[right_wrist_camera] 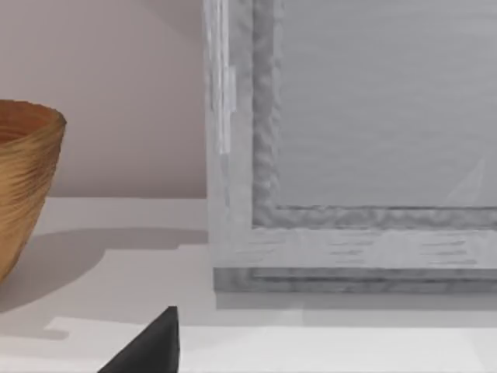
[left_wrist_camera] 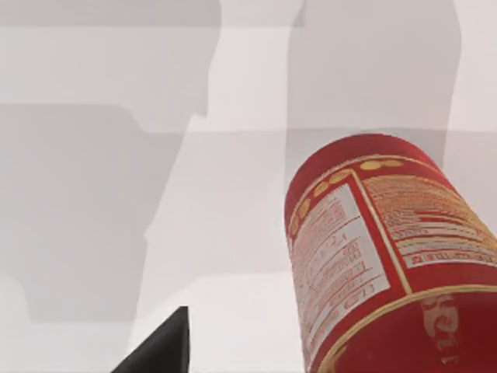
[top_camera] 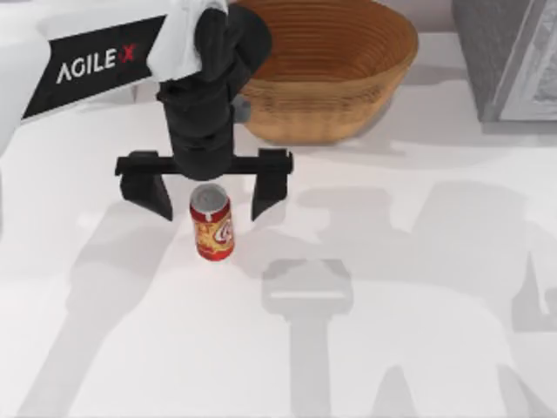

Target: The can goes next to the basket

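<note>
The small red and golden-orange can (top_camera: 212, 225) stands upright on the white table, in front of the large woven tan basket (top_camera: 326, 65) at the back. My left gripper (top_camera: 209, 198) hangs over the can with its two black fingers spread wide, one on each side of the silver top and neither touching it. In the left wrist view the can (left_wrist_camera: 380, 256) looms close, beside one black fingertip (left_wrist_camera: 159, 350). The right wrist view catches the basket's wall (right_wrist_camera: 23, 179) and a black fingertip (right_wrist_camera: 151, 346).
A grey framed block (top_camera: 509, 57) stands at the back right corner, seen close as a panel (right_wrist_camera: 349, 148) in the right wrist view. White tabletop (top_camera: 392, 331) stretches in front and to the right of the can, crossed by arm shadows.
</note>
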